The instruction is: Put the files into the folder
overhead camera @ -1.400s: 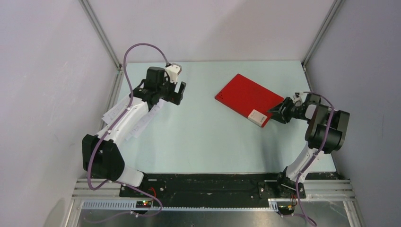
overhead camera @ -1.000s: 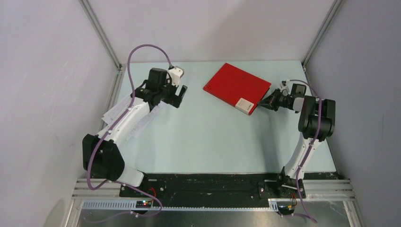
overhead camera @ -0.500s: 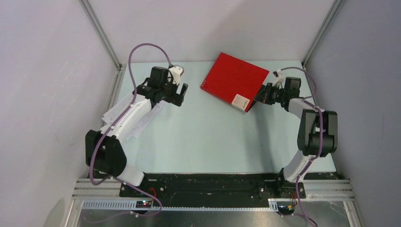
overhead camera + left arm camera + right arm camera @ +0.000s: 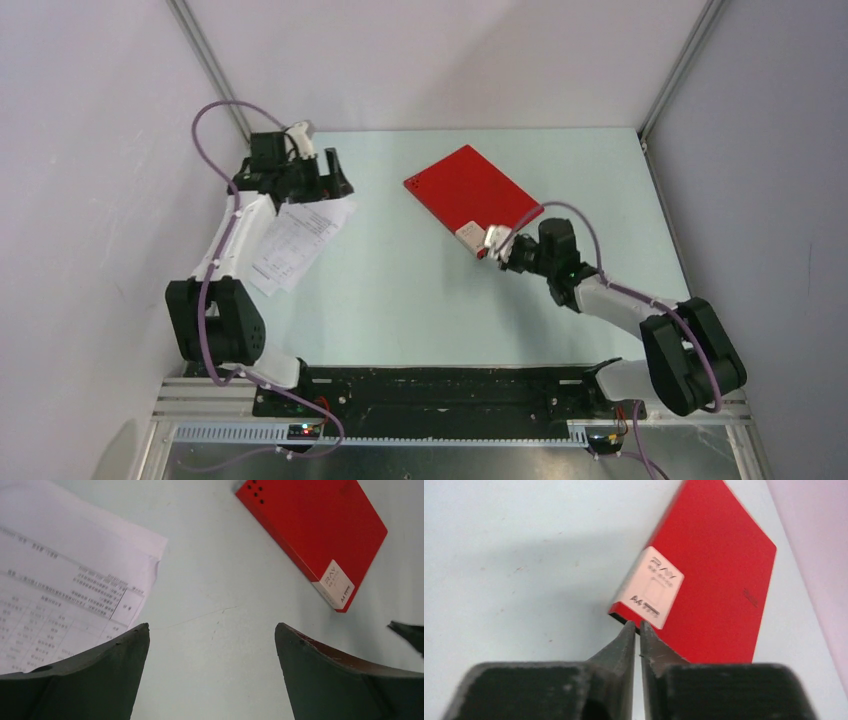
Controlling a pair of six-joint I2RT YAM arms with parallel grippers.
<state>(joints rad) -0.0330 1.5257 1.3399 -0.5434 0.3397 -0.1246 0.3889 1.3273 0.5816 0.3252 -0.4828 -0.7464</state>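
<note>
- The folder [image 4: 468, 193] lies closed and flat on the tabletop [image 4: 400, 310], red side up, in the upper middle of the top view. Its edges run diagonally across the frame.
- A white label [image 4: 468, 234] sits at the folder's lower corner, the corner nearest the right arm [image 4: 610, 300].
- Right jaws: pressed together, with only a hairline slit between them in the right wrist view. Their tips meet the folder's [image 4: 719, 570] dark near edge just below the label [image 4: 651, 587], at centre frame.
- Whether the tips pinch any part of the cover cannot be told.
- The files [image 4: 295, 240] lie as a fanned stack of printed white sheets on the left side of the tabletop. They are well apart from the folder and partly under the left arm [image 4: 232, 235].
- Left jaws: spread wide and holding nothing, at the upper left of the top view, just above the files' top edge in the frame.
- In the left wrist view the files [image 4: 65, 580] fill the upper left. Their lower edge runs behind the left-hand jaw.
- The same view places the folder [image 4: 310, 535] at the upper right, beyond the right-hand jaw. Bare tabletop shows in the gap between the two.
- A dark tip of the right jaws enters at the right edge of the left wrist view, just below the folder's labelled corner.
</note>
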